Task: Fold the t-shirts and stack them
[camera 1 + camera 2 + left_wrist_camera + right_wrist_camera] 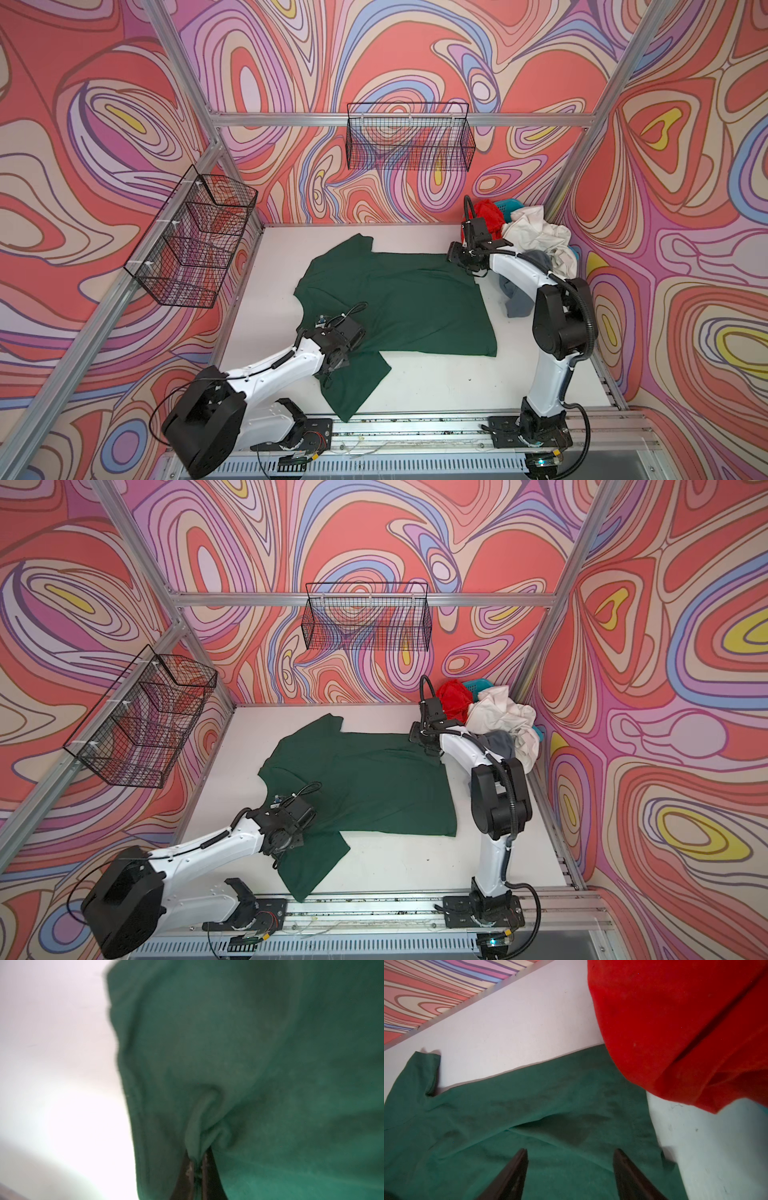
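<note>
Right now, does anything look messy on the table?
Yes. The crumpled off-white cloth shirt, bright red cloth shirt and grey-blue cloth shirt spill out of the turquoise plastic basket in the far right corner. The dark green cloth shirt lies spread flat, one fold pinched by the left gripper.

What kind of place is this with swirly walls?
Probably a robot test booth, not a home: robot arms bolted to a rail, a metal frame around printed walls, a green t-shirt on a white table.
</note>
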`<state>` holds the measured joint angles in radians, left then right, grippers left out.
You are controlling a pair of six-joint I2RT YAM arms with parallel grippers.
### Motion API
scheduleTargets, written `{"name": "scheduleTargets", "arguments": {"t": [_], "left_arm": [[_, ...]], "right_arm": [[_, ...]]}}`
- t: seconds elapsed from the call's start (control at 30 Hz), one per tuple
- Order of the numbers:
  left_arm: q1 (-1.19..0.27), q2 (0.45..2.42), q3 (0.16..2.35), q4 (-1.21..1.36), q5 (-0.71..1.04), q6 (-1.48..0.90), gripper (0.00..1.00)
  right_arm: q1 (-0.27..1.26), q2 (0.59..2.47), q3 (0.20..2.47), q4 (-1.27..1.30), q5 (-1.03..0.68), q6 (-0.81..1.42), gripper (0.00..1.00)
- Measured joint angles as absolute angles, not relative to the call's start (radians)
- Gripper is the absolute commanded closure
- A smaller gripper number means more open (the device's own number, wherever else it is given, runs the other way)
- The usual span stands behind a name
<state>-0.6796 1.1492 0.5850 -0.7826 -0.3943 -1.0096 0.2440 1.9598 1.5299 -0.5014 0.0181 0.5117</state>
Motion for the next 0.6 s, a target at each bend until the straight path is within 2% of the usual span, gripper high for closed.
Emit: {"name": "scheduleTargets", "arguments": {"t": [0.1,0.13,0.23,0.33,0.43,0.53,0.6], "left_arm": [[-0.647,1.007,0.564,-0.851,-0.425,-1.048,1.0],[-0.63,0.974,0.556,-0.863,-0.428,-1.051,0.96],[-0.583,0.944,0.55,-0.891,-0.429,-1.044,0.58],[-0.564,0.988,0.585,-0.933,-0.436,-1.016,0.31],[-0.562,1.042,0.675,-0.963,-0.455,-0.969,0.13],[-0.552,1.081,0.797,-0.953,-0.467,-0.896,0.05],[-0.521,1.108,0.873,-0.92,-0.46,-0.837,0.04]], "right_arm": [[0.251,1.992,1.539,-0.502,0.02,0.509,0.31],[0.256,2.001,1.543,-0.502,0.021,0.506,0.31],[0.27,2.03,1.57,-0.507,0.021,0.5,0.3],[0.278,2.063,1.616,-0.519,0.03,0.489,0.28],[0.279,2.103,1.677,-0.537,0.052,0.478,0.27],[0.279,2.149,1.737,-0.555,0.08,0.469,0.25],[0.277,2.177,1.769,-0.566,0.094,0.464,0.22]]}}
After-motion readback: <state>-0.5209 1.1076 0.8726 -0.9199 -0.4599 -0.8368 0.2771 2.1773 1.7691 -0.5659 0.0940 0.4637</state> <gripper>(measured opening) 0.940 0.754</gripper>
